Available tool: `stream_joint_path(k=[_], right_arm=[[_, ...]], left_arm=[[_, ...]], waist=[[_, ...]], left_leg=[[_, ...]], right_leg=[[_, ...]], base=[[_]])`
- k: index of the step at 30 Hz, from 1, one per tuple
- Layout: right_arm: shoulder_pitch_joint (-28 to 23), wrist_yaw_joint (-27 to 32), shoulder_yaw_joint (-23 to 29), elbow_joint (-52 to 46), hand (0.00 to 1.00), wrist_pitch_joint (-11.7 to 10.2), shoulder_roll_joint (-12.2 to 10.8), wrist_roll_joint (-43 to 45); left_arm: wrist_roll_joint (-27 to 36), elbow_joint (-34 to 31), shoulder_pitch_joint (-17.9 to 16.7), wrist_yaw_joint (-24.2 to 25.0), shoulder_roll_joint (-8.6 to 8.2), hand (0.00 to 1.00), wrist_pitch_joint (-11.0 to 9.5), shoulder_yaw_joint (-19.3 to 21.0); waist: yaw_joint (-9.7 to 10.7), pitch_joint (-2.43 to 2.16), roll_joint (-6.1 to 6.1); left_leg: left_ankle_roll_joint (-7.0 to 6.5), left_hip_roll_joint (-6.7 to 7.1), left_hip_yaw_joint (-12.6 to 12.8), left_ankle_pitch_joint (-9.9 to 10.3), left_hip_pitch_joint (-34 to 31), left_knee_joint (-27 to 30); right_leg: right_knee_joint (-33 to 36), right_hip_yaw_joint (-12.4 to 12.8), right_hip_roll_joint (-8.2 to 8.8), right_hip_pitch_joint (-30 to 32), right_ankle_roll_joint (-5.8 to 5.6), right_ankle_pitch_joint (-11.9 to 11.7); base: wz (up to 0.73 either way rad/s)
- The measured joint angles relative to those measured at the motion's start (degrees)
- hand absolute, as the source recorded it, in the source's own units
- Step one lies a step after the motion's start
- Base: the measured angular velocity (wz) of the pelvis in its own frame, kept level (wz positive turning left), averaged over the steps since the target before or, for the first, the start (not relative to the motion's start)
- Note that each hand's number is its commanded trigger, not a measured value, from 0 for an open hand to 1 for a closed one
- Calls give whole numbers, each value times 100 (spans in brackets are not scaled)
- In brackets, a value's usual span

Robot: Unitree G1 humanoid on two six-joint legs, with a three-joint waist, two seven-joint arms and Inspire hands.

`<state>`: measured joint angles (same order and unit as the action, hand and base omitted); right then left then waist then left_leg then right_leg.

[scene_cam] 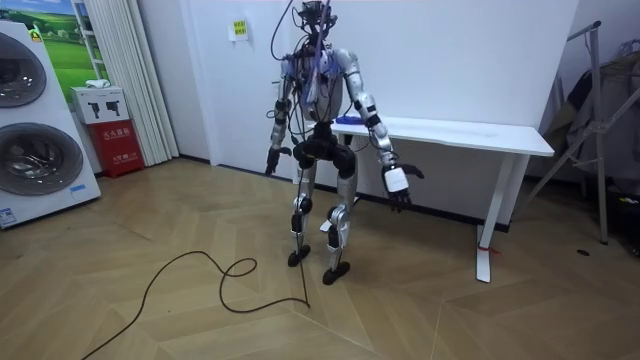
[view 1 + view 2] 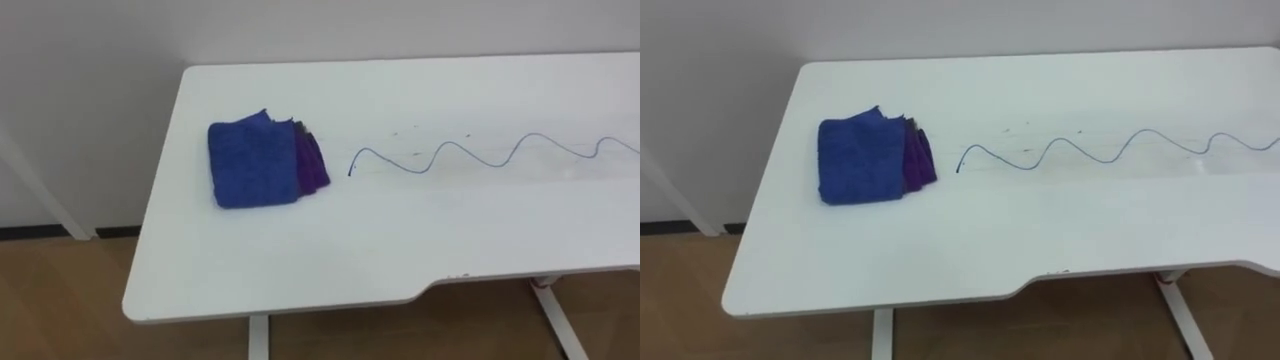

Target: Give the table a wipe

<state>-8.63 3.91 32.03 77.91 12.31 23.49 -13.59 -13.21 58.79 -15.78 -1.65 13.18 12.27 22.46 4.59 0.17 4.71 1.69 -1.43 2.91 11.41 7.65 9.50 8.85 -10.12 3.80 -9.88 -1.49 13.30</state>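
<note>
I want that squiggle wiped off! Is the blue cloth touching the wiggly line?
Apart. The left eye view shows a strip of bare white table between the blue cloth, purple edge included, and the wiggly line's near end.

White counter [image 2: 400, 250] in front of me, marked in places. On it sits a deep blue cloth [image 2: 250, 165], with a purple layer peeking out along its right edge. A thin blue wavy line [image 2: 449, 144] squiggles across the white. Below, the floor [image 1: 120, 230] is warm brown wood, herringbone pattern.
</note>
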Motion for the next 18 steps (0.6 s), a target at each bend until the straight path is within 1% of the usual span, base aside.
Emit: stream_joint_path(k=[1,2,3,4,5,7,8,9,11,12,13,14,15,17,18], right_arm=[[115,84,45,-5,0,1,178,-45],[192,138,41,-5,0,1,265,-62],[382,263,21,-30,0,2,420,-77],[590,392,-4,-138,0,2,527,-106],[680,448,-6,-242,0,1,560,-95],[1064,637,-53,-598,0,-41,656,12],[1119,685,-87,-759,0,-43,655,59],[1251,766,-156,-1106,0,-46,651,182],[1347,884,-192,-1802,0,-25,642,287],[1361,996,-314,-2370,0,-21,637,413],[1433,1133,-542,-2892,0,-24,637,702],[1465,1176,-644,-3146,0,-24,635,857],[1471,1223,-792,-3723,0,-25,629,1130],[1471,1328,-980,-4892,0,-58,522,1725],[1470,1373,-1069,-5110,0,-92,509,1825]], left_arm=[[-11,-66,27,1,30,0,-3,23],[-7,-93,48,0,38,0,-8,30],[1,-94,57,0,59,0,-13,1],[2,-94,149,6,80,0,-12,-52],[10,-93,172,6,90,0,-9,-63],[13,-106,225,5,108,0,-23,-104],[11,-134,238,5,110,0,-28,-152],[8,-148,260,7,106,0,-72,-226],[14,-148,261,15,97,0,-86,-307],[13,-149,247,13,103,0,-87,-363],[22,-146,247,10,101,0,-88,-461],[23,-144,239,11,94,0,-88,-497],[47,-147,213,10,54,0,-97,-527],[182,-299,229,12,-25,0,-152,-606],[232,-332,225,11,-37,0,-168,-621]], waist=[[3,10,31],[3,7,54],[-2,2,100],[2,10,127],[3,7,143],[3,2,184],[-5,-8,195],[-17,-23,160],[-30,-15,149],[-53,-33,94],[-98,-42,50],[-130,-52,30],[-181,-64,-9],[-210,-68,-46],[-237,-67,-56]], left_leg=[[0,1,2,0,-15,1],[0,1,2,0,-21,1],[0,-2,17,0,-29,2],[0,-4,23,0,-38,4],[-1,-4,26,0,-40,6],[-1,-1,31,0,-67,12],[-1,-1,32,0,-93,12],[-1,-1,37,-1,-114,11],[-1,1,37,0,-122,10],[-2,1,42,0,-128,13],[-2,-16,144,0,-127,13],[-2,-23,197,0,-127,13],[-2,-25,199,-1,-121,11],[-2,-25,200,-1,-110,8],[-2,-26,199,-1,-108,8]], right_leg=[[3,-1,-1,12,-3,-2],[5,3,-1,26,-3,-2],[28,18,-3,75,-3,-6],[39,45,-6,95,1,-16],[70,47,-6,97,1,-20],[88,38,-4,131,1,-21],[100,34,-4,163,0,-21],[109,40,-5,192,0,-24],[123,48,-2,213,-3,-29],[139,47,1,229,-3,-29],[204,76,0,291,-3,-29],[210,96,-2,311,-3,-29],[207,138,-5,322,0,-31],[205,104,-3,301,0,-31],[201,88,-3,294,0,-31]], base=[[-11],[-7],[-7],[-6],[-5],[0],[0],[0],[-4],[-13],[-19],[-25],[-15],[2],[10]])
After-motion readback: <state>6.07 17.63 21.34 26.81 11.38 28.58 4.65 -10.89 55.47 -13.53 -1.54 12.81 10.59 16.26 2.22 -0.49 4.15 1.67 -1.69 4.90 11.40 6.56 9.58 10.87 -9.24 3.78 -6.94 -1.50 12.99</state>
